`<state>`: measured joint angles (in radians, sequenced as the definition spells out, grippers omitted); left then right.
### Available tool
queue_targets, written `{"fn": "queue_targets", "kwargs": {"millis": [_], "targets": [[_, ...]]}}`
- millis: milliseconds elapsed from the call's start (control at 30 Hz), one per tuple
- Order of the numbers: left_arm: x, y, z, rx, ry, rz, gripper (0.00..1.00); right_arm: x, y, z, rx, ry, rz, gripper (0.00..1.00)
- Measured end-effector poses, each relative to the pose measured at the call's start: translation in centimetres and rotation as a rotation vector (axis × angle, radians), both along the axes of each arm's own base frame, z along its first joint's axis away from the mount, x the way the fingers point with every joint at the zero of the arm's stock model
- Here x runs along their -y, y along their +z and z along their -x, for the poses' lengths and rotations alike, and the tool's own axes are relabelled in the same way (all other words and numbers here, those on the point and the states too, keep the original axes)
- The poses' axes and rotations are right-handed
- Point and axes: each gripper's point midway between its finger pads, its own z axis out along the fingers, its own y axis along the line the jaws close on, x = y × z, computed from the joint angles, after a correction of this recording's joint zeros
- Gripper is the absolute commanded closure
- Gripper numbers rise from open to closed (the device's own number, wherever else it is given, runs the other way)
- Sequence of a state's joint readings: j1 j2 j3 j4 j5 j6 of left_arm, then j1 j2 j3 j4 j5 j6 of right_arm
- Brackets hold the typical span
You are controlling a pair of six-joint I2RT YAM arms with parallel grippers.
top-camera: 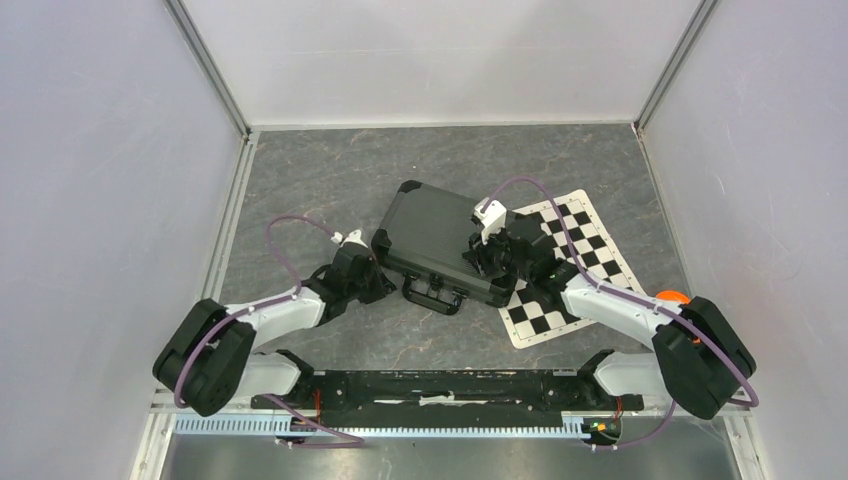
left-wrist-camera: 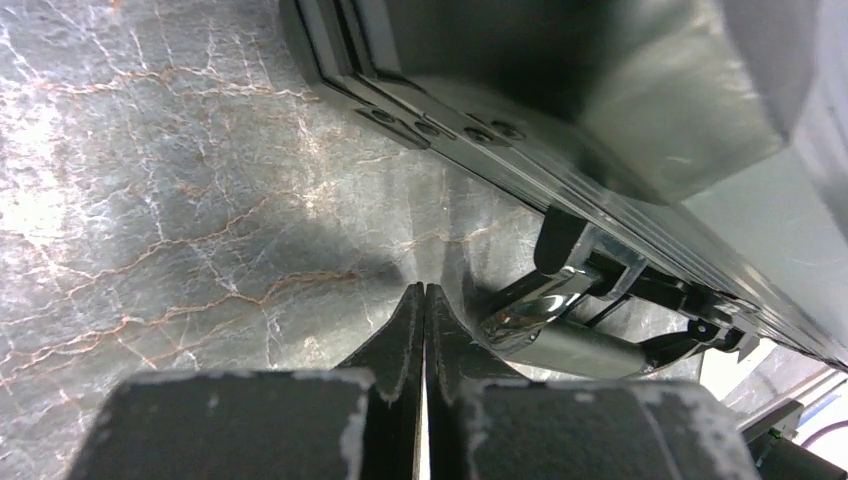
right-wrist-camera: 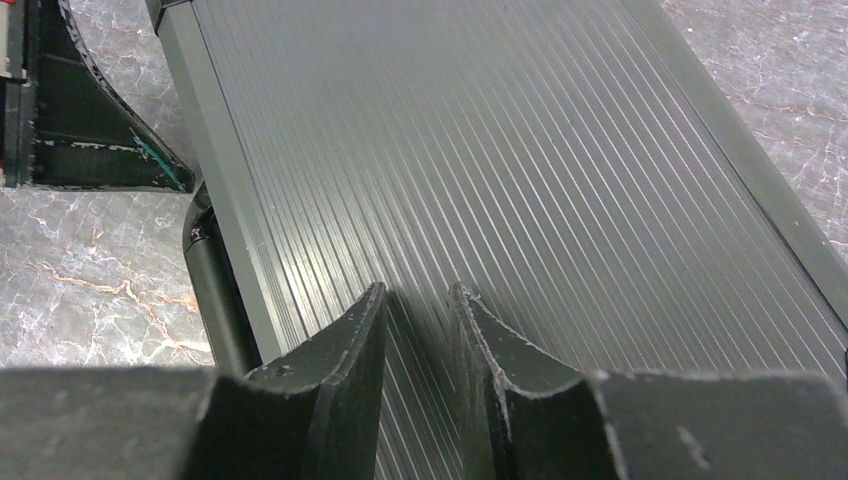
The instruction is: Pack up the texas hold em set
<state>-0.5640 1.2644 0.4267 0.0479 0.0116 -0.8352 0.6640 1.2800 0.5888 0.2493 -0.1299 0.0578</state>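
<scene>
The black case (top-camera: 435,240) of the texas hold em set lies closed and slanted mid-table, its handle (top-camera: 433,293) facing the arms. My left gripper (top-camera: 380,284) is shut and empty, low over the table by the case's near-left side. In the left wrist view its tips (left-wrist-camera: 424,288) meet just left of the chrome-ended handle (left-wrist-camera: 570,345), under the case's edge (left-wrist-camera: 560,90). My right gripper (top-camera: 482,262) sits over the case's right end. There its fingers (right-wrist-camera: 420,292) stand slightly apart over the ribbed lid (right-wrist-camera: 480,150), with nothing between them. No chips, cards or dice show.
A black-and-white checkered mat (top-camera: 575,265) lies partly under the case's right end. An orange object (top-camera: 671,296) shows behind the right arm. Grey walls close in the marbled table (top-camera: 330,180) on the left, back and right.
</scene>
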Motion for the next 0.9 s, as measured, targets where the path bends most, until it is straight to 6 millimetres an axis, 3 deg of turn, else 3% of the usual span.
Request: {"fn": "queue_targets", "kwargs": {"millis": [233, 533, 633, 700, 800, 900], "targets": [[1.9, -0.9, -0.6, 0.057, -0.048, 0.103, 0.98, 0.3, 0.1, 0.5, 0.001, 0.000, -0.004, 0.64], [3.2, 0.1, -0.7, 0.144, -0.074, 0.294, 0.98, 0.6, 0.1, 0.7, -0.004, -0.006, 0.001, 0.64], [4.3, 2.3, 0.2, 0.160, -0.126, 0.371, 0.98, 0.6, 0.1, 0.7, -0.005, -0.009, 0.003, 0.63], [5.2, 5.0, 0.8, 0.213, -0.182, 0.428, 0.98, 0.6, 0.1, 0.7, -0.006, -0.007, 0.003, 0.58], [6.0, 9.1, 0.7, 0.304, -0.227, 0.485, 0.98, 0.4, 0.1, 1.0, -0.010, 0.011, -0.004, 0.38], [6.3, 10.7, 0.4, 0.332, -0.243, 0.491, 0.98, -0.1, 0.2, 1.7, -0.015, 0.055, -0.010, 0.25]]}}
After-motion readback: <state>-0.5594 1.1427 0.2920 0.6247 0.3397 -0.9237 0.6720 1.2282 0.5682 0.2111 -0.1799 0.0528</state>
